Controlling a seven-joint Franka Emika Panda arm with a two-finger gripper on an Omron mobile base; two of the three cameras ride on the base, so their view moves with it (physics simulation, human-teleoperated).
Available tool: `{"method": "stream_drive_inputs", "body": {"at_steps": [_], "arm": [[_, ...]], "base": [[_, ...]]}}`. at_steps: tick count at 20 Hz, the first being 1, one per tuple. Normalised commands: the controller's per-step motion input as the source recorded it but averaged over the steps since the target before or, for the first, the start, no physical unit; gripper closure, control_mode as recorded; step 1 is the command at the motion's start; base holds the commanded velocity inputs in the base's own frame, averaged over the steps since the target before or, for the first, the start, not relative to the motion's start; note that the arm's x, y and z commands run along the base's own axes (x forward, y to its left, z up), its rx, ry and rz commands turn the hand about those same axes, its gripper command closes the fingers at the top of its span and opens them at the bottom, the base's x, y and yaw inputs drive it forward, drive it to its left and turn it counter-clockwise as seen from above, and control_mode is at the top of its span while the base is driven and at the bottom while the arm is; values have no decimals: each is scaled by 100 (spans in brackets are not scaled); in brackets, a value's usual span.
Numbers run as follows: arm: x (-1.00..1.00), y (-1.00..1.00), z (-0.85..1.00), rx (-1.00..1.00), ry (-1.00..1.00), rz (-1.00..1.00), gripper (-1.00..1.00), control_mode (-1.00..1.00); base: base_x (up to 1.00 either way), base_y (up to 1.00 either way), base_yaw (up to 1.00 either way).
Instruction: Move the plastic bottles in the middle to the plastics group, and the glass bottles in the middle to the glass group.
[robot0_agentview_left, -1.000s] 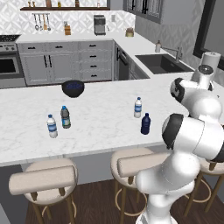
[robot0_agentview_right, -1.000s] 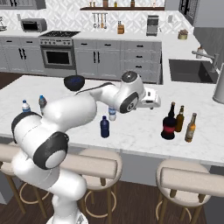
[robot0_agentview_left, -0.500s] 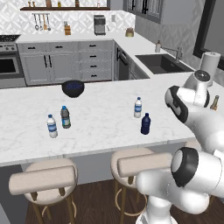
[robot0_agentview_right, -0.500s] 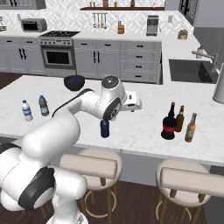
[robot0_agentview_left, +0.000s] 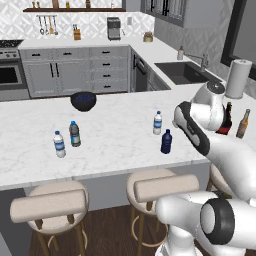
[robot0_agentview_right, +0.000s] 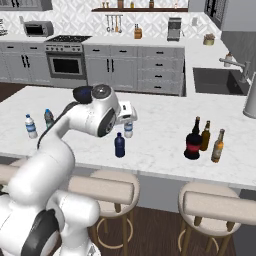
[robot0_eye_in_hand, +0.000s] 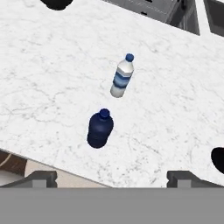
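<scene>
Currently the claw (robot0_eye_in_hand: 112, 177) is hanging released above the marble counter (robot0_agentview_left: 110, 125), its two dark fingertips (robot0_eye_in_hand: 41, 177) standing wide apart at the bottom of the hand view with nothing between them. The navy bottle (robot0_eye_in_hand: 100, 128) is standing upright on the counter just ahead of the claw, roughly on its centre line, apart from both tips. The clear bottle with the blue label (robot0_eye_in_hand: 121, 78) is standing a little farther out along the same line, near the navy one but not touching it. From the right base view the hand (robot0_agentview_right: 125, 112) is sitting over the middle of the counter, with the navy bottle (robot0_agentview_right: 119, 145) below it toward the front edge and the clear bottle (robot0_agentview_right: 128, 129) just beside it. The squat dark bottle with the red label (robot0_agentview_right: 192, 142) is standing well to the right, touching or nearly touching the two slim brown beer bottles (robot0_agentview_right: 211, 141) (cannot tell which from this angle). In the left base view the plastics group, a small clear water bottle (robot0_agentview_left: 59, 144) and a greyish bottle (robot0_agentview_left: 74, 134), is standing side by side well to the left, with a dark bowl (robot0_agentview_left: 83, 100) behind them.
</scene>
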Motion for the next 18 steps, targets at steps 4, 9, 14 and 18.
{"method": "stream_drive_inputs", "body": {"at_steps": [4,9,14,18], "arm": [[9,66,3,-8,20,1,-100,-100],[1,11,-1,3,1,-2,-100,-100],[9,-20,-6,13,2,-16,-100,-100],[27,-8,-3,0,8,-6,-100,-100]], "base": [[0,0,0],[0,0,0],[0,0,0],[0,0,0]]}}
